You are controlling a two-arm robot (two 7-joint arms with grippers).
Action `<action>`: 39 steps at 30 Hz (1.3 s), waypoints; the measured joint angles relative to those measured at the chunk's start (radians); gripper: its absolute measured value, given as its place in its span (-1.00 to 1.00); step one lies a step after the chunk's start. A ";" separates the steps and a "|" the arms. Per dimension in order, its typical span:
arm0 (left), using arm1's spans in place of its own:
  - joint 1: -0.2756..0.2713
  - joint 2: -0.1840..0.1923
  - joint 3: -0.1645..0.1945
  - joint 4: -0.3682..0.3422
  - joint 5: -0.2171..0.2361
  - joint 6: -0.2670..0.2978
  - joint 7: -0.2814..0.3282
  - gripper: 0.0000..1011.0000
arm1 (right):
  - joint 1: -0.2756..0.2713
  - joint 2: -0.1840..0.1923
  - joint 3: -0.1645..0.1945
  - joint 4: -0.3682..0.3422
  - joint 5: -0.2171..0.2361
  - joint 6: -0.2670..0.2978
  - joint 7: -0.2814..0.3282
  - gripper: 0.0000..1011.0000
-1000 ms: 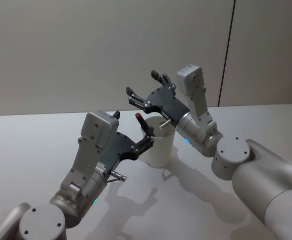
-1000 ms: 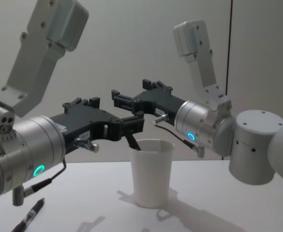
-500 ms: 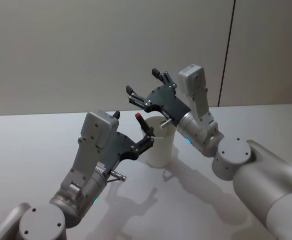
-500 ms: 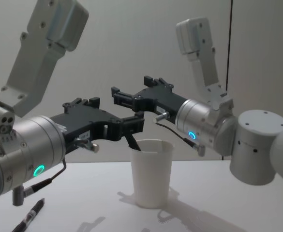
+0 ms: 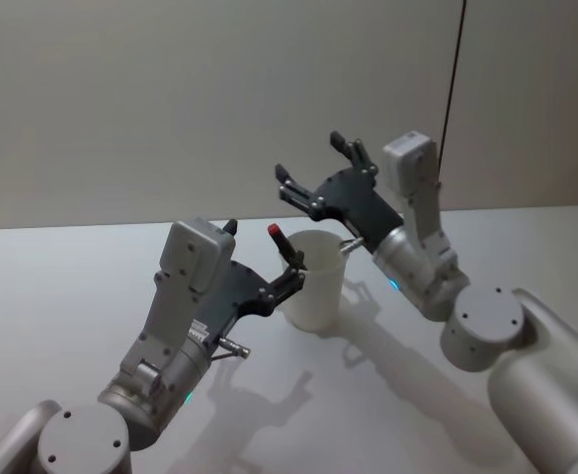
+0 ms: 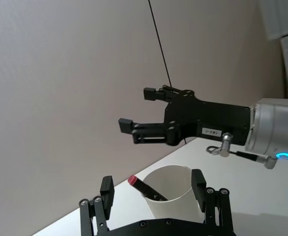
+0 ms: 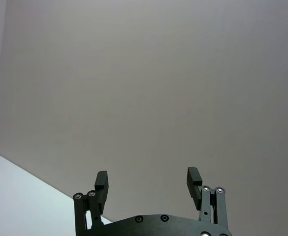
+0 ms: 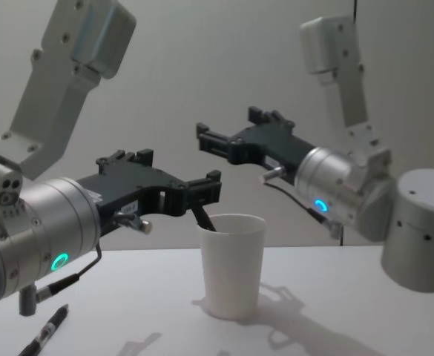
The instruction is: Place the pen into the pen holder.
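Note:
The pen holder (image 5: 315, 286) (image 8: 233, 267) (image 6: 179, 195) is a white paper cup standing upright on the table. A black pen with a red cap (image 5: 282, 242) (image 6: 144, 186) (image 8: 201, 217) leans inside it, its top sticking out over the rim. My left gripper (image 5: 266, 255) (image 6: 152, 183) (image 8: 178, 176) is open, its fingers spread on either side of the pen's top, beside the cup's rim. Above and behind the cup, my right gripper (image 5: 313, 165) (image 8: 228, 127) (image 6: 138, 108) (image 7: 147, 178) hangs open with nothing in it.
A second black pen (image 8: 48, 331) lies on the white table (image 5: 61, 286) at the near left, under my left arm. A plain wall stands right behind the table. Open table surface lies to the right of the cup.
My right gripper has risen and drawn back to the right, away from the cup, still open. The left gripper, pen and cup have stayed put.

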 joint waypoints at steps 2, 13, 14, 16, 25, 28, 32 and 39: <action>0.000 0.000 0.000 0.000 0.000 0.000 0.000 0.99 | -0.043 0.019 0.003 -0.079 -0.004 0.026 -0.024 0.98; 0.000 0.000 0.000 0.000 0.000 0.000 0.000 0.99 | -0.220 0.094 0.007 -0.384 -0.017 0.137 -0.142 0.98; 0.000 0.000 0.000 0.000 0.000 0.000 0.000 0.99 | -0.230 0.098 0.007 -0.400 -0.017 0.142 -0.148 0.98; 0.000 0.000 0.000 0.000 0.000 0.000 0.000 0.99 | -0.262 0.112 0.007 -0.451 -0.020 0.164 -0.177 0.98; 0.000 0.000 0.000 0.000 0.000 0.000 0.000 0.99 | -0.382 0.157 0.006 -0.631 -0.018 0.246 -0.289 0.98; 0.000 0.000 0.000 0.000 0.000 0.000 0.000 0.99 | -0.433 0.175 0.005 -0.704 -0.004 0.283 -0.342 0.98; 0.000 0.000 0.000 0.000 0.000 0.000 0.000 0.99 | -0.482 0.192 0.005 -0.769 0.013 0.317 -0.392 0.98; 0.000 0.000 0.000 0.000 0.000 0.000 0.000 0.99 | -0.562 0.219 0.006 -0.869 0.045 0.364 -0.471 0.98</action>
